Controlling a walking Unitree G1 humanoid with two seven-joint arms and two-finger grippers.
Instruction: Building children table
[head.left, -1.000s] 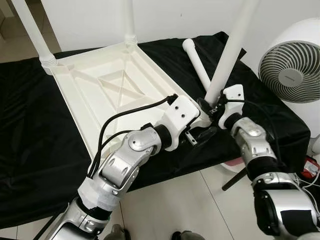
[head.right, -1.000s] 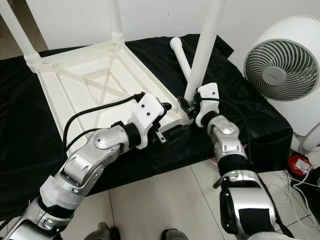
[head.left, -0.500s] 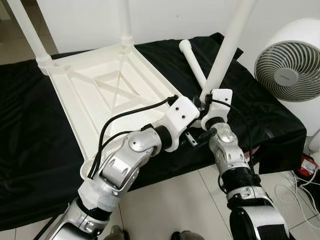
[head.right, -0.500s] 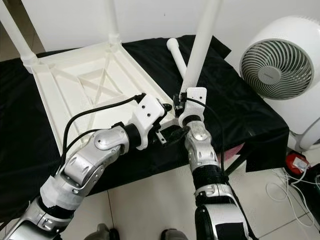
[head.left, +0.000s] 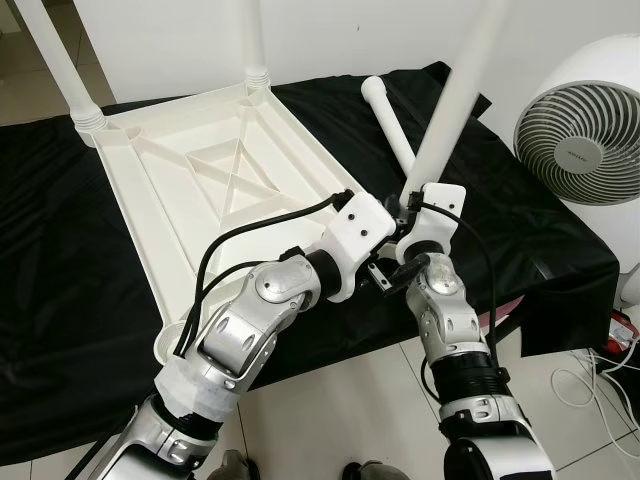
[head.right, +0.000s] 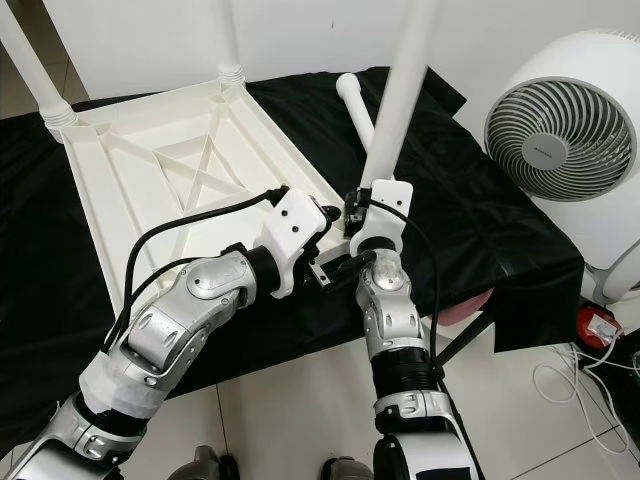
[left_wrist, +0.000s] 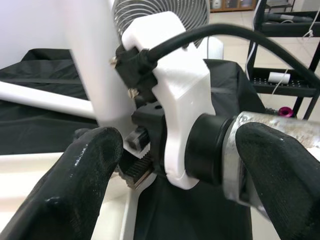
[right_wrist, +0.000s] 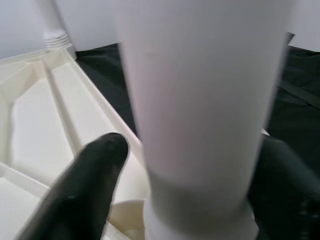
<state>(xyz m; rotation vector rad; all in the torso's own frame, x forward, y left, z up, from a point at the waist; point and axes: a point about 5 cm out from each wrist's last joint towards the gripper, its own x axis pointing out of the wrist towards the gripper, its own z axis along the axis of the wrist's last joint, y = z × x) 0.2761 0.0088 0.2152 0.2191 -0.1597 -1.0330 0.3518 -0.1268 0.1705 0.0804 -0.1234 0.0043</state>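
A white children's table top lies upside down on a black cloth. Two white legs stand in its far corners. A third leg stands upright at the near right corner, with my right gripper open around its base. In the right wrist view the leg sits between the black fingers. My left gripper is open just below that corner, its fingers on either side of my right wrist. A loose fourth leg lies on the cloth behind.
A white fan stands to the right, close to the cloth's edge. The black cloth hangs over the front edge to a tiled floor. Cables and a red object lie on the floor at the far right.
My right forearm has swung in to the left and now rises almost straight under the upright leg, with the gripper open around its base. The left arm has barely moved.
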